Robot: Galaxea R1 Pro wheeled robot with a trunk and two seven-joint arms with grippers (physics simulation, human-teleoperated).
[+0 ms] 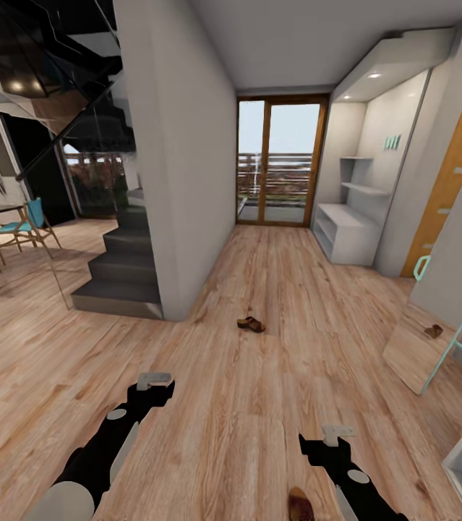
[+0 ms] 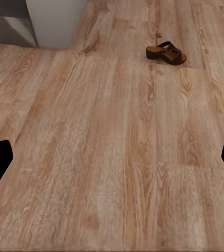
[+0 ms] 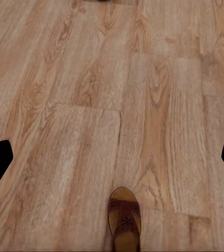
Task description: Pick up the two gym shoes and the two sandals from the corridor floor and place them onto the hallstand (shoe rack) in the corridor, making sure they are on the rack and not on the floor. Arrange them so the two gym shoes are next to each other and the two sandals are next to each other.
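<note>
Ahead on open corridor floor, one sandal; both grippers spread, empty.

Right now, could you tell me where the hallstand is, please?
In the head view, the hallstand stands at the corridor's far right, against the wall beside the balcony door, well beyond the sandal on the floor.

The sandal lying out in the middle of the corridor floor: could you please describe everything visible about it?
The sandal is dark brown with a wide strap over a tan footbed and a raised heel, leather-like as rendered. It lies flat and alone on the wood-plank floor, ahead of both arms, near the wall corner by the stairs. Nothing else touches it. The left wrist view shows it side-on.
</note>
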